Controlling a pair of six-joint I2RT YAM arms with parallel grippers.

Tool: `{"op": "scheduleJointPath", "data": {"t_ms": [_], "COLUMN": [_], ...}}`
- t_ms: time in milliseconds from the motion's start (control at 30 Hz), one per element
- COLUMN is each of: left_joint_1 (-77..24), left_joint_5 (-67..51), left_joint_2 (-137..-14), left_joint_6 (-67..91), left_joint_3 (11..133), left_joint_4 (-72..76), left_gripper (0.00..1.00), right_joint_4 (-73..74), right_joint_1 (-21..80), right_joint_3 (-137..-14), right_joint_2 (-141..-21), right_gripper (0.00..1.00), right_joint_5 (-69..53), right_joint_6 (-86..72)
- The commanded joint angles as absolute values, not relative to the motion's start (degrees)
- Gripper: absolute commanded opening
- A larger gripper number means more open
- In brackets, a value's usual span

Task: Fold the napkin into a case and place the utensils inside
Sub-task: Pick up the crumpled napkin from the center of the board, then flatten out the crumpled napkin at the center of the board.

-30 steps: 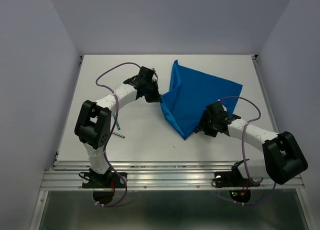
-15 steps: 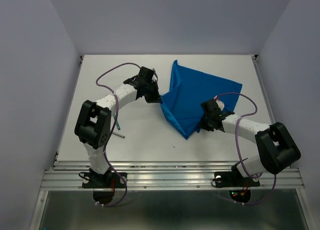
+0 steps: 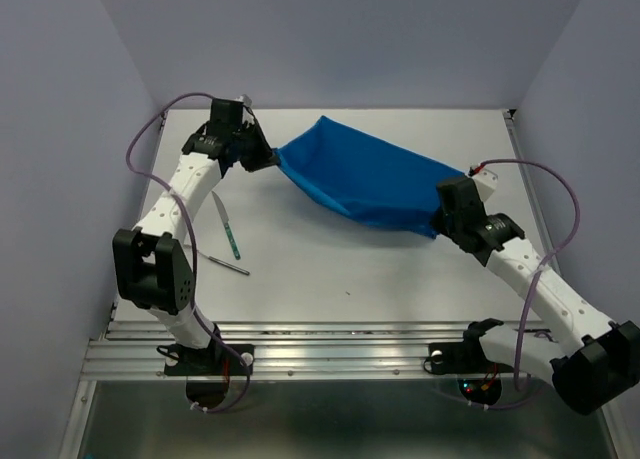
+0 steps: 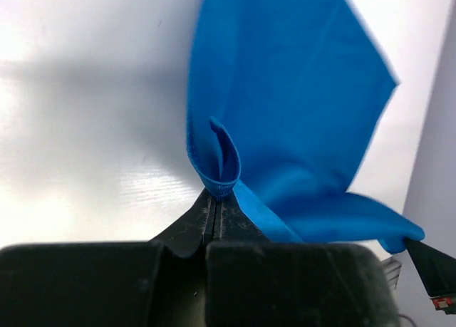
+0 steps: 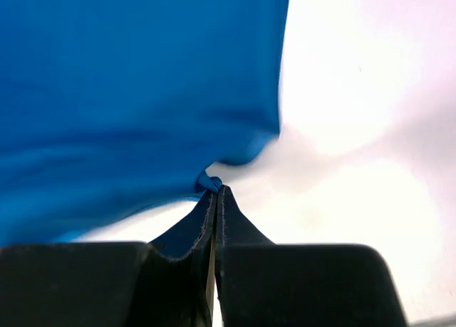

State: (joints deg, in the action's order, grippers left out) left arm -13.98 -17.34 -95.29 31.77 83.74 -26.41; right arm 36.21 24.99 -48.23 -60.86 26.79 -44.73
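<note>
The blue napkin (image 3: 365,179) hangs stretched above the table between both arms, sagging in the middle. My left gripper (image 3: 270,159) is shut on its near-left corner; the left wrist view shows the napkin (image 4: 285,113) pinched as a small loop at my left gripper (image 4: 216,197). My right gripper (image 3: 440,222) is shut on the napkin's right end, and in the right wrist view a little bunch of the napkin (image 5: 128,78) sits at my right gripper (image 5: 216,191). Two utensils lie on the table at the left: a teal-handled one (image 3: 229,228) and a slim grey metal one (image 3: 226,264).
The white table (image 3: 340,269) is walled in by lilac panels on the left, back and right. A metal rail (image 3: 330,344) runs along the near edge by the arm bases.
My right gripper shut on the napkin's near corner. Both arms then lifted and pulled apart, left arm to the far left, right arm to the right, spreading the napkin. The utensils came more fully into view.
</note>
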Motion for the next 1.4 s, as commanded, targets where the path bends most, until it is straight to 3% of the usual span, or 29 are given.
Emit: {"op": "scheduleJointPath", "data": {"t_ms": [0,100,233,467,567,733,867,1067,1133,1167,1200,1233,1300,1333,1367], "left_joint_1": [-14.0,-13.6,-13.0,-10.8,-8.9,-8.6,-9.0,-11.2,-11.6,-11.6,-11.7,-11.7,-11.7,-11.7,-11.7], "left_joint_5": [-18.2,-18.8,-19.2,-23.0,-25.2,-26.3,-29.7,-30.9,-31.3,-31.3,-31.4,-31.5,-30.8,-28.9,-27.8], "left_joint_2": [-89.8,-92.1,-98.6,-112.2,-111.2,-102.0,-90.0,-78.3,-75.9,-75.8,-76.2,-76.5,-77.3,-77.3,-77.3], "left_joint_6": [30.0,30.8,31.2,29.8,29.6,27.5,27.2,31.0,32.5,33.0,33.1,33.0,32.1,31.6,31.4], "left_joint_3": [90.3,95.6,106.7,136.8,137.9,121.6,94.5,59.5,52.8,48.1,46.3,43.7,42.5,42.3,42.4], "left_joint_4": [-26.3,-25.6,-25.4,-26.9,-24.7,-20.3,-14.3,-4.8,-2.4,-2.4,-2.5,-3.3,-5.5,-6.4,-7.4], "left_gripper": [0.00,0.00,0.00,0.00,0.00,0.00,0.00,0.00,0.00,0.09,0.26,0.63,0.79,0.80,0.81], "right_joint_4": [38.7,35.9,27.6,25.1,25.2,24.4,24.1,31.4,33.5,33.7,34.0,34.9,35.6,36.6,36.9], "right_joint_1": [23.8,21.1,13.5,8.5,8.5,8.5,8.5,8.5,8.5,8.5,8.5,8.5,8.5,8.5,8.5], "right_joint_3": [-60.1,-65.9,-76.2,-107.7,-112.3,-97.9,-72.1,-51.3,-45.5,-43.8,-42.3,-40.3,-39.3,-39.0,-39.1], "right_joint_2": [-61.6,-67.7,-76.4,-92.8,-92.6,-82.6,-67.3,-56.3,-53.9,-53.2,-52.7,-52.3,-52.3,-52.5,-53.1], "right_gripper": [0.01,0.01,0.01,0.01,0.01,0.01,0.01,0.01,0.03,0.05,0.11,0.27,0.40,0.61,0.62], "right_joint_5": [35.1,35.9,28.1,20.9,20.3,20.0,19.8,15.3,13.8,13.6,13.2,12.5,12.0,12.3,12.5], "right_joint_6": [-39.5,-34.7,-28.0,-23.9,-23.6,-25.5,-30.0,-35.2,-37.9,-39.4,-40.1,-40.9,-41.4,-41.7,-42.3]}}
